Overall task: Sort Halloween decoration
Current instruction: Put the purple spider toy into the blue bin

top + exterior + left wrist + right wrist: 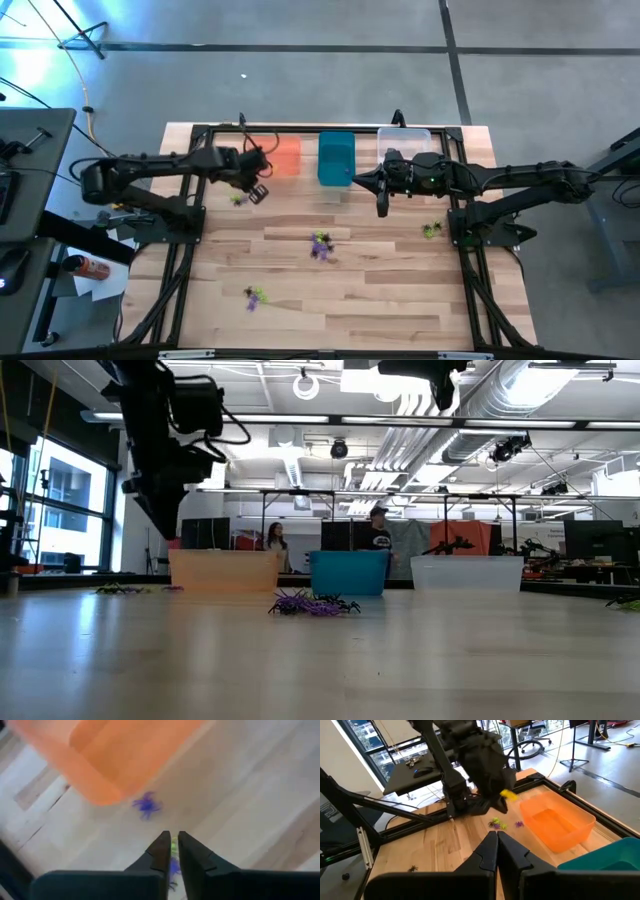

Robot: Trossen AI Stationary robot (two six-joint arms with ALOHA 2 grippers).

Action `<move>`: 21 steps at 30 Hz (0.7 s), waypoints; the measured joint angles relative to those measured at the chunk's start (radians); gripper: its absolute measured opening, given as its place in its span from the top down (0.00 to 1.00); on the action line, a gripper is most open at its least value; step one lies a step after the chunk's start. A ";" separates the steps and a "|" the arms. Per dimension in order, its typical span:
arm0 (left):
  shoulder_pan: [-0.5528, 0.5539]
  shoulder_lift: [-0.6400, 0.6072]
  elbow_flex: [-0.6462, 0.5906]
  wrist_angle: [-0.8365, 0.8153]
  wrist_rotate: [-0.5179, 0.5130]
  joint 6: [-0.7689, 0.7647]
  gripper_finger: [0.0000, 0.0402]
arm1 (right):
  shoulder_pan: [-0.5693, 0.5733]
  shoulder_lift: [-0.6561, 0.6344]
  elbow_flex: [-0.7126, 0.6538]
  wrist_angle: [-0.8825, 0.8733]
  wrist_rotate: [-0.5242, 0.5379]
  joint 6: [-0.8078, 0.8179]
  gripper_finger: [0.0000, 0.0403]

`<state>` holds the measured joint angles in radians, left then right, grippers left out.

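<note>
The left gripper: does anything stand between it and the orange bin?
Nothing visible does. The left gripper hangs empty above the table beside the orange bin; a purple trinket lies low by the bin's wall.

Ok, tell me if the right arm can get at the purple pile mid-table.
Probably yes: the right gripper hangs shut over bare wood near the purple pile, nothing lying between them. It would need to open first. The left gripper hangs empty by the orange bin.
</note>
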<state>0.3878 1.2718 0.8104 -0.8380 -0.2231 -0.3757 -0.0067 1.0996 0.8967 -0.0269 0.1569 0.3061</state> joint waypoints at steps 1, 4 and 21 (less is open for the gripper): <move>0.027 0.002 0.000 0.000 0.016 0.007 0.91 | 0.000 0.000 0.000 0.000 0.006 0.000 1.00; 0.094 0.024 -0.021 0.064 0.082 0.005 0.82 | 0.000 0.000 0.000 0.000 0.040 0.008 1.00; 0.059 -0.009 -0.296 0.452 -0.034 -0.320 0.58 | 0.000 0.000 0.000 0.000 0.055 0.034 1.00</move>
<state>0.4466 1.2629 0.5146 -0.3857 -0.2572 -0.6957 -0.0067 1.0996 0.8967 -0.0265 0.2120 0.3403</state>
